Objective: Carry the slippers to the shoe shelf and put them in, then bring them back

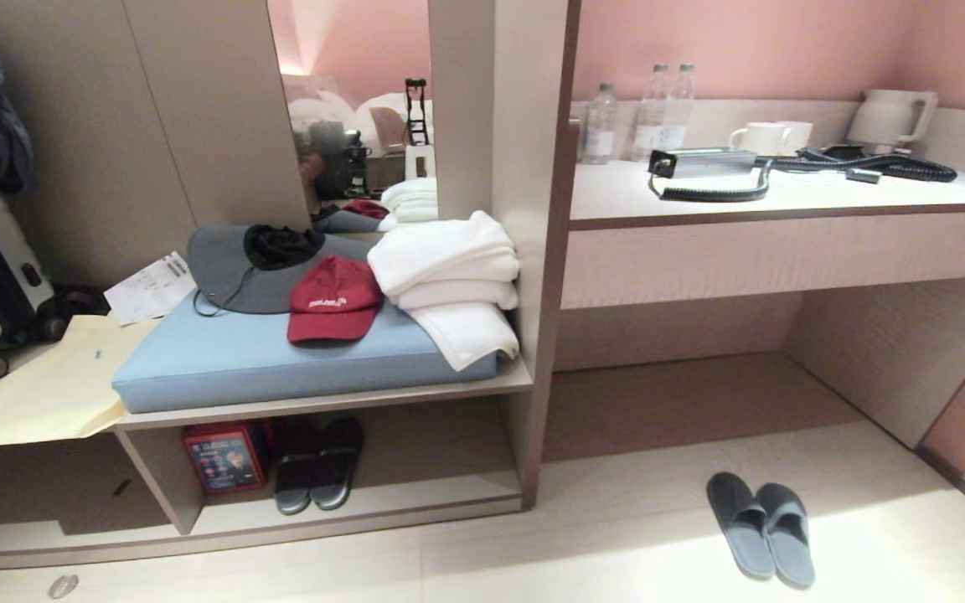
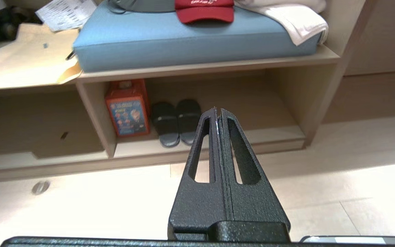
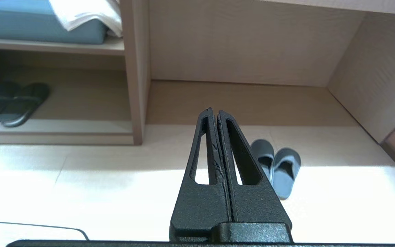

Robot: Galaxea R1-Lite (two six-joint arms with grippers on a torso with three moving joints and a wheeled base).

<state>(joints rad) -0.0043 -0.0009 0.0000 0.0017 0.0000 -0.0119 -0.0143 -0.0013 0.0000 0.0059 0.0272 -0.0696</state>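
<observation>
lying side by side on the pale floor [image 1: 616, 536], the slippers [image 1: 761, 528] touch along their inner edges, toes toward the recess under the worktop [image 1: 784, 201], well apart from the shoe shelf [image 1: 415, 494]. shelf: low cubby beneath a blue cushion [image 1: 265, 360]; it holds a black pair [image 1: 317, 465] beside a red box [image 1: 224, 456], with bare board to their right. on the cushion: red cap [image 1: 333, 300], grey hat [image 1: 256, 268], folded white towels [image 1: 453, 280]. on the worktop: bottles [image 1: 637, 117], cups [image 1: 771, 136], kettle [image 1: 891, 115], coiled cable [image 1: 734, 180]. left gripper [image 2: 218, 110]: fingers pressed together, empty, raised over the floor and pointing at the shelf, tips lined up near the black pair. right gripper [image 3: 214, 111]: fingers pressed together, empty, above the floor, pointing toward the recess, the slippers just beside it in the right wrist view. neither arm appears in the head view.
</observation>
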